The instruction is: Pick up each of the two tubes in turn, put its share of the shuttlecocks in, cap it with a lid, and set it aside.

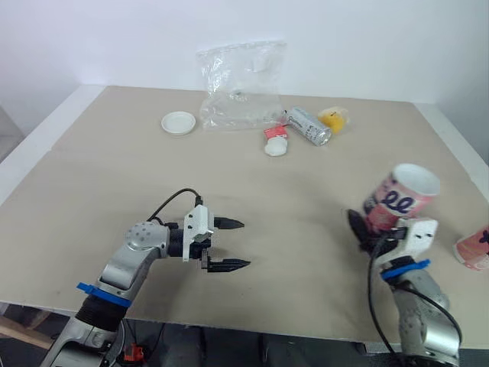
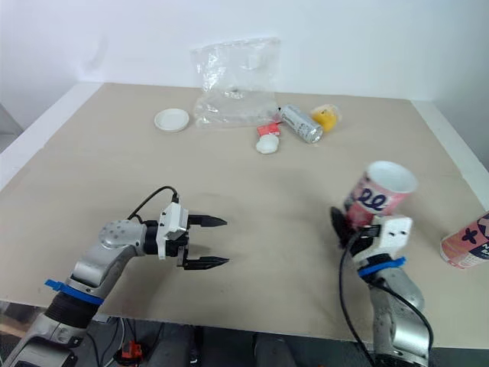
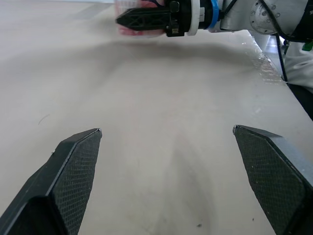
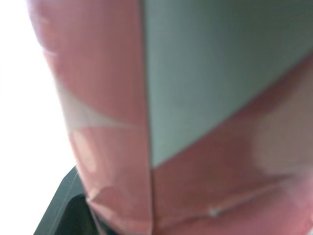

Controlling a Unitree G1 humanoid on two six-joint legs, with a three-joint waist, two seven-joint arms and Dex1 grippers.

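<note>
My right claw [image 1: 376, 233] is closed around the bottom end of a pink tube [image 1: 397, 195]. The tube is tilted and sits well in front of the clear plastic bag [image 1: 241, 84], off to its right. The other tube [image 1: 474, 248] stands upright even farther right of the bag, at the table [image 1: 99, 176] edge. My left claw [image 1: 243, 244] is wide open and holds nothing, well in front of the bag. A white lid [image 1: 178, 122] lies just left of the bag. I think the tube is light, hollow and thin, so a hard squeeze could dent it. It looks smooth and may slip, so I would grip it gently around its round side.
</note>
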